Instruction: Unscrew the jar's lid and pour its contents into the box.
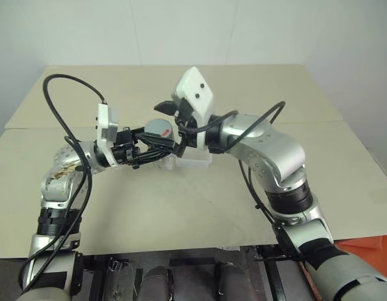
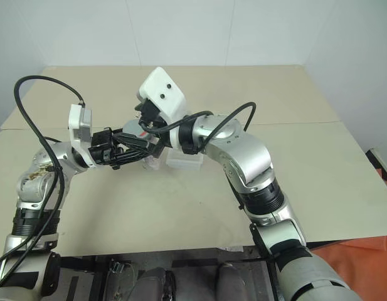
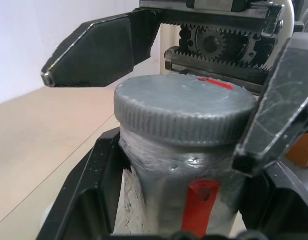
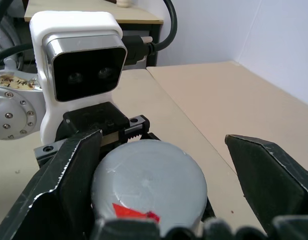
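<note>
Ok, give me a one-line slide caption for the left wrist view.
Left gripper clamps the jar while the open right gripper straddles the lid, which is still on.

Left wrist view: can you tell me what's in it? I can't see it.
A grey jar with a red stripe sits shut in the left gripper, its ridged lid on. The right gripper faces it, open, one black finger beside the lid, the other against its rim. Beige table behind.
</note>
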